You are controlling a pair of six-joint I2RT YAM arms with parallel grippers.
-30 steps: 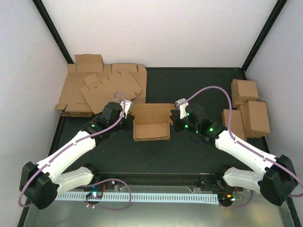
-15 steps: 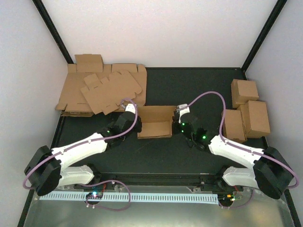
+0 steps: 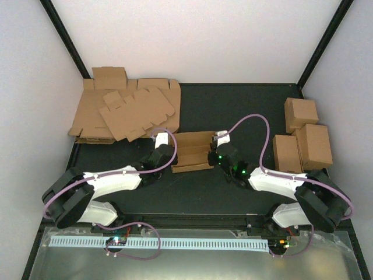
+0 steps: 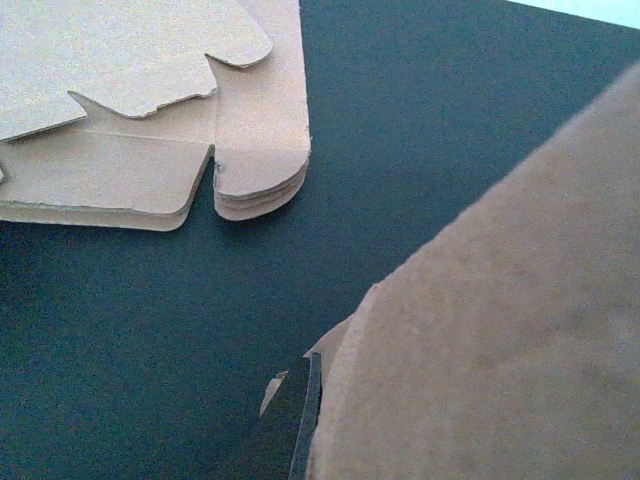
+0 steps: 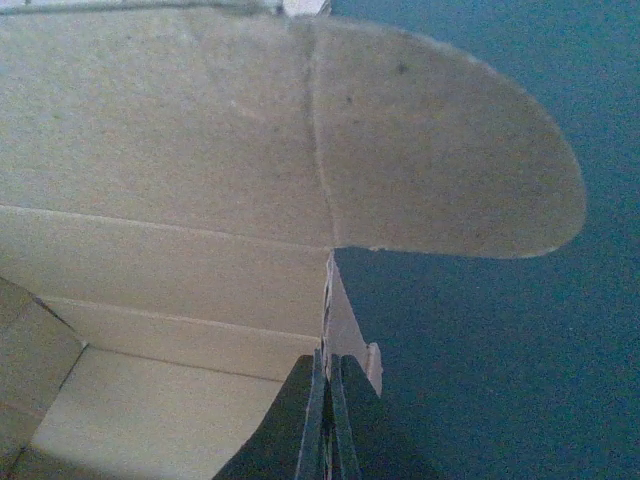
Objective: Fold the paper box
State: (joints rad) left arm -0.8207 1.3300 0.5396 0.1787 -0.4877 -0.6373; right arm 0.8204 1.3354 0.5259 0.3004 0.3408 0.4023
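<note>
**Half-formed box pinched at both ends, mid-desk**

The black desk [image 3: 245, 111] carries everything. In its far left corner lies the heap of flat cardboard blanks [image 3: 125, 111], many layers thick, with the top sheets skewed and its rounded tabs reaching out over the dark surface. Along the right edge stand three closed brown boxes [image 3: 301, 112]: one farther back and two side by side nearer the arms.

The paper box [image 3: 192, 151] sits about mid-desk, slightly left of centre, just in front of the heap's near right corner and apart from it. It lies long-ways from left to right with its open side up, its walls partly raised and the inner creases showing.

The left gripper [image 3: 172, 156] meets the box's left end. In the left wrist view one dark finger [image 4: 305, 430] lies flat against a raised cardboard panel, which hides the other; the jaws are closed, nipping that panel. The right gripper [image 3: 211, 157] is at the right end. Its wrist view shows both fingers [image 5: 318, 420] pressed together on a thin edge of the end wall, below a rounded flap that hangs out over the desk.
</note>
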